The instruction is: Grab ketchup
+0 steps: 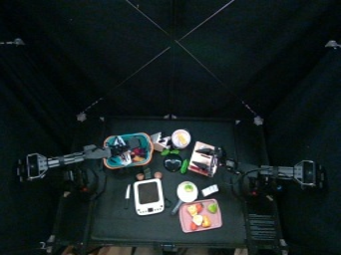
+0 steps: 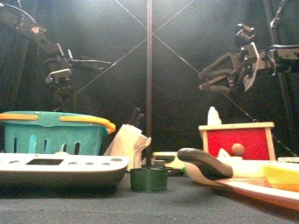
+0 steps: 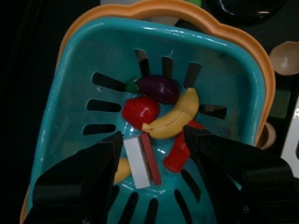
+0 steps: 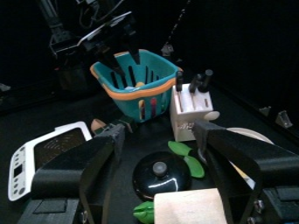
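Note:
A teal basket with an orange rim (image 3: 82,52) stands at the table's back left (image 1: 127,151). In it lie a banana (image 3: 176,114), a red round fruit (image 3: 142,108), a purple fruit (image 3: 158,86), a white-and-red packet (image 3: 142,163) that looks like the ketchup, and a red piece (image 3: 179,156) beside it. My left gripper (image 3: 158,171) hangs open right above the basket, with the packet between its jaws but not touched. My right gripper (image 4: 163,162) is open and empty above the right side of the table (image 1: 246,171).
A white toy cooktop and a pink tray (image 1: 200,214) sit at the front. A red box (image 2: 237,140) with a white bottle (image 2: 214,116) stands at the right. A small green cup (image 2: 149,179) and a black dome (image 4: 158,175) are mid-table. A plate (image 1: 180,137) is at the back.

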{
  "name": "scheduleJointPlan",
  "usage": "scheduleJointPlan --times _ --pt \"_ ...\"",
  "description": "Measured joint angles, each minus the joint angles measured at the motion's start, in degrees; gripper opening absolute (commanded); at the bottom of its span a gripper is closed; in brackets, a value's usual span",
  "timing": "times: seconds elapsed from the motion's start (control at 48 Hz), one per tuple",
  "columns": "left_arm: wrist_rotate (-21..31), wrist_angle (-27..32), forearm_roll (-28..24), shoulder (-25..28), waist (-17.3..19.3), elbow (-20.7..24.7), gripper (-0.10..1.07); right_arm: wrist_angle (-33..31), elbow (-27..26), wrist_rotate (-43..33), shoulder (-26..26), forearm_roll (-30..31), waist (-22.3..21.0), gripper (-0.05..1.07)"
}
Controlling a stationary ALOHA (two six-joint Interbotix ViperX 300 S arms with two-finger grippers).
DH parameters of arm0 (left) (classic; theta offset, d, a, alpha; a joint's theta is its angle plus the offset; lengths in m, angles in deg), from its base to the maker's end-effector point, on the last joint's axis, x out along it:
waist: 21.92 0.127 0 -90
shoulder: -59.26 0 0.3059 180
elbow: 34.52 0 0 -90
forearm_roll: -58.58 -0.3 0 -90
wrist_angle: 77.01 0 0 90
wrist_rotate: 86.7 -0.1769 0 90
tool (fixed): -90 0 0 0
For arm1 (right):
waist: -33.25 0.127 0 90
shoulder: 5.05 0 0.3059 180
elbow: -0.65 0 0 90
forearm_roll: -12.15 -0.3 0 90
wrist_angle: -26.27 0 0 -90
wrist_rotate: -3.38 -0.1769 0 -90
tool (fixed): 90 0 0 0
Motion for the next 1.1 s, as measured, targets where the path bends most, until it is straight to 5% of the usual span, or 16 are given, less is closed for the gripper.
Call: scheduleJointPlan --times 0.229,0.5,0.667,1.104 --pt "-12.57 0.18 8.53 -0.09 1.67 -0.18 0.92 0.09 -1.14 0.26 -2.11 0.00 -0.09 0.95" --pt "-30.06 0.18 22.59 2.29 11.25 -0.18 0.92 0.09 -3.08 0.44 -5.89 0.97 -0.09 0.95" --pt "-41.66 -0.09 29.71 5.36 14.15 -0.44 0.92 0.09 -4.13 0.44 -8.44 1.58 -0.09 0.95" --pt "-51.33 0.09 32.61 10.55 14.59 -1.58 0.92 0.09 -4.57 0.35 -9.23 1.67 -0.09 0.95"
